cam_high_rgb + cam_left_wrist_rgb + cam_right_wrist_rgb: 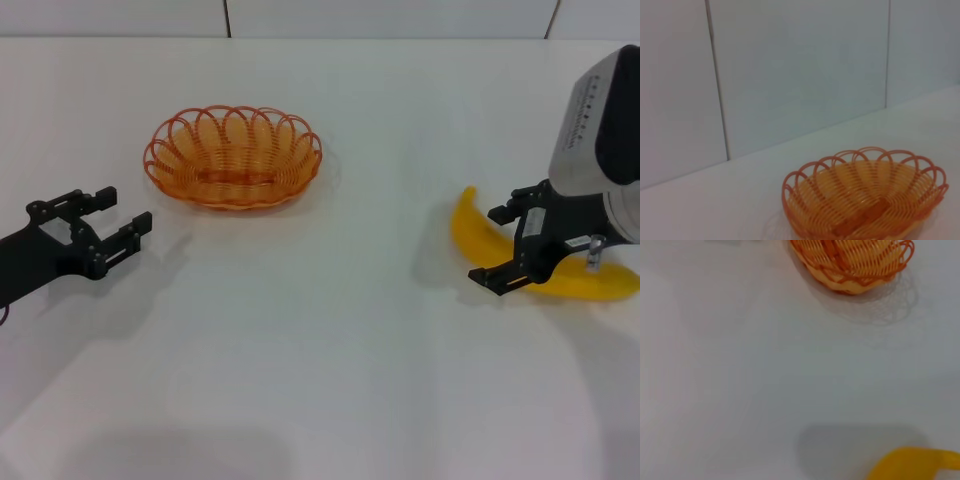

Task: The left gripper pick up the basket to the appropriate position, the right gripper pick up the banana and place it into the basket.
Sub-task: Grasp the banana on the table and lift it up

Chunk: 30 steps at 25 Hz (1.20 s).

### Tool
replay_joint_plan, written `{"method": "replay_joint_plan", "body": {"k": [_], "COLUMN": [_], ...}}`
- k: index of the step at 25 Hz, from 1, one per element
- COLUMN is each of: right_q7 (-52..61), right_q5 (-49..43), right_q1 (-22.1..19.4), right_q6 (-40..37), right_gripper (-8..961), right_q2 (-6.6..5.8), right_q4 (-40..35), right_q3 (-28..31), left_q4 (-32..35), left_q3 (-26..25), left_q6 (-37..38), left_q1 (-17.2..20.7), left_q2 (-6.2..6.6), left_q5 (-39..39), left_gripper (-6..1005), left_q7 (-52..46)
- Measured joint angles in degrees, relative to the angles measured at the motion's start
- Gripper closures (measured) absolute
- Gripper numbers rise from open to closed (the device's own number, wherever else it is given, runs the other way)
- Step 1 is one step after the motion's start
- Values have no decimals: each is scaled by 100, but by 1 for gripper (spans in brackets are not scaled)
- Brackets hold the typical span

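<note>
The orange wire basket [233,157] stands empty on the white table, left of centre toward the back; it also shows in the left wrist view [865,197] and the right wrist view [852,260]. My left gripper [112,222] is open, low over the table to the left and in front of the basket, apart from it. At the right edge lies the yellow banana [475,240], its end visible in the right wrist view [910,465]. My right gripper [505,245] is open, with one finger on each side of the banana's middle.
The white table [320,350] stretches wide between basket and banana. A white tiled wall [790,75] rises behind the table's far edge.
</note>
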Motion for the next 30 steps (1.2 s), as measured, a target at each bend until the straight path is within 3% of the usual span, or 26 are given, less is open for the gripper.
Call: {"method": "replay_joint_plan", "body": {"k": [30], "right_q7": [235], "right_q5": [-301], "right_q1": [220], "right_q6": [406], "right_gripper": [90], "right_q2": [-9], "right_q4": [452], "right_q3": [-272], "left_q4": [-5], "left_q3": [-4], "left_q6": [-36], "left_q1": [-56], "left_q2": [-7], "left_q5": [0], "left_gripper": [422], "left_q7": [5]}}
